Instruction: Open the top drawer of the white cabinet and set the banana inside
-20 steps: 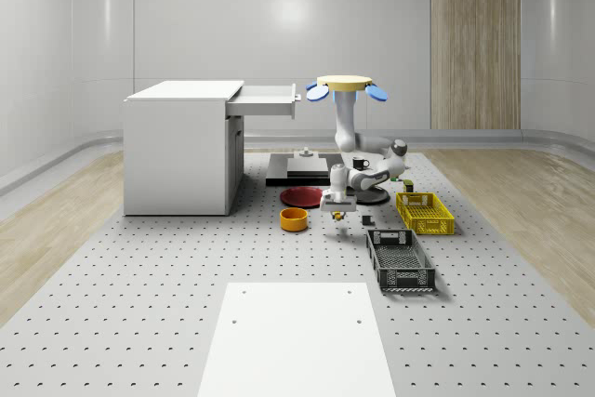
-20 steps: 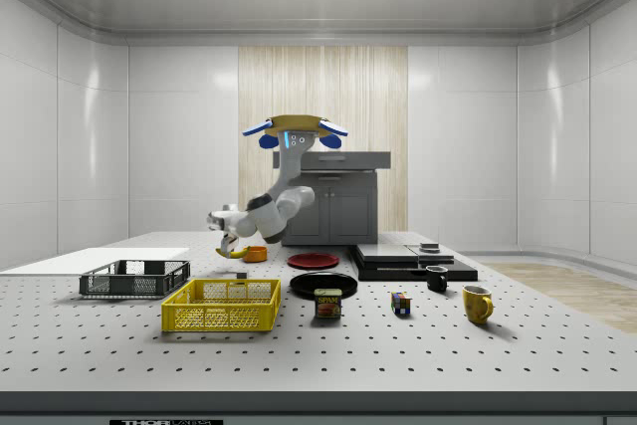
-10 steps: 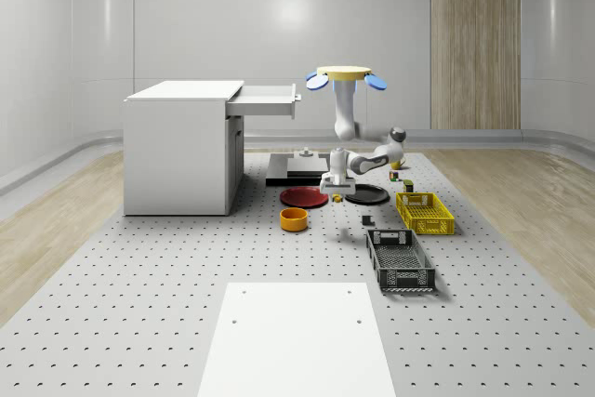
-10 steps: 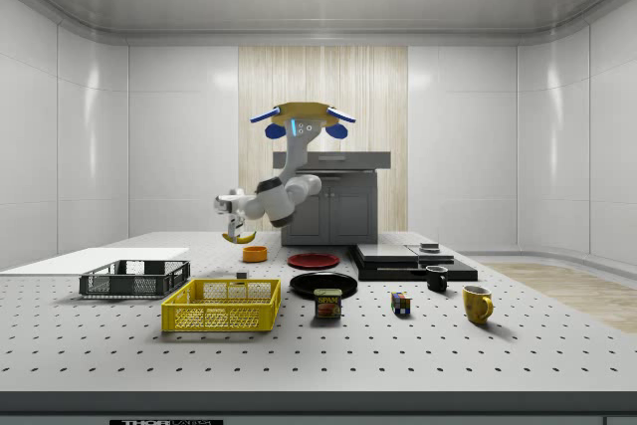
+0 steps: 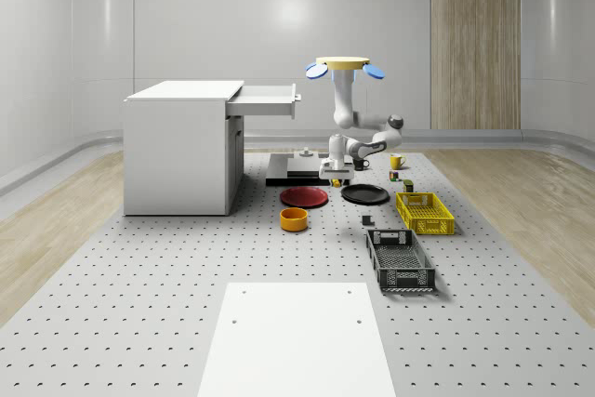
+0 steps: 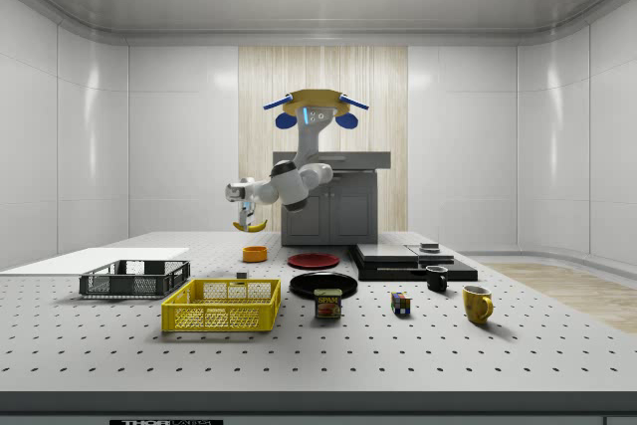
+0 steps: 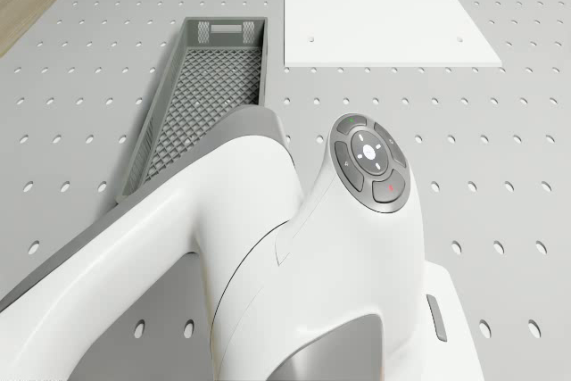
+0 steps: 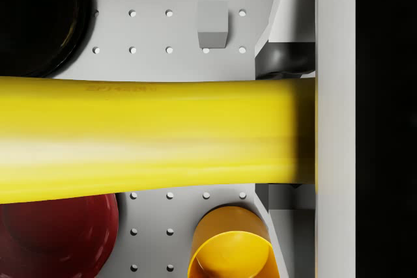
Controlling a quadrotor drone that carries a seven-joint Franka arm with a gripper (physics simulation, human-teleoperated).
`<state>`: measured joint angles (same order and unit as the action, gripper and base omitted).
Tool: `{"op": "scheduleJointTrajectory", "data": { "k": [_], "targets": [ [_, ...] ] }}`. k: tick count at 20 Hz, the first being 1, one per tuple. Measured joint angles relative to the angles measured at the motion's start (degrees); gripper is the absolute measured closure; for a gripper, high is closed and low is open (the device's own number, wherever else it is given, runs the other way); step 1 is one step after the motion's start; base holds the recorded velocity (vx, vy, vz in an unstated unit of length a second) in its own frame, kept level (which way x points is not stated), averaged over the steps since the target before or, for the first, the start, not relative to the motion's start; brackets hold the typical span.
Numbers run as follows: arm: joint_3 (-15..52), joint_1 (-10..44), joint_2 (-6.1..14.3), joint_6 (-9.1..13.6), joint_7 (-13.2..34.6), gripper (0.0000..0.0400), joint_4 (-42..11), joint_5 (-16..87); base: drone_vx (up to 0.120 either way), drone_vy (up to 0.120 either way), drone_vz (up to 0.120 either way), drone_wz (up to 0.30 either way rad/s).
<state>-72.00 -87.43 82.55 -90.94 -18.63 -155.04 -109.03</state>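
Clearly the gripper (image 6: 246, 214) is clamped on the banana (image 6: 249, 226), which hangs below the fingers, well clear of the table (image 5: 139, 304). In the wrist view the banana (image 8: 150, 138) lies crosswise against one finger (image 8: 287, 56), a hold that should keep it level for laying in a shallow space. Beneath it are the orange bowl (image 8: 231, 242), the red plate (image 8: 58, 232), part of the black plate (image 8: 36, 17) and a small grey block (image 8: 212, 24). The arm reaches forward from the drone (image 5: 341, 66), which hovers above the plates, beside the white cabinet (image 5: 177, 151). The cabinet's top drawer (image 5: 265, 99) is pulled out, so what is left is probably to carry the fruit over to it and let go. What the drawer holds cannot be seen. The yellow crate (image 5: 424, 212) and the grey crate (image 5: 400, 260) both look empty, as does the orange bowl (image 5: 294, 219).
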Motion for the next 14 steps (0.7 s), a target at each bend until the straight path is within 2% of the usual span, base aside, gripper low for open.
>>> {"op": "scheduleJointTrajectory", "data": {
  "k": [14],
  "targets": [
    [-0.1,-0.3,0.9,-0.8,-0.3,0.0207,0.0,0.5,-0.12,0.0,0.12,0.0]
  ]
}}
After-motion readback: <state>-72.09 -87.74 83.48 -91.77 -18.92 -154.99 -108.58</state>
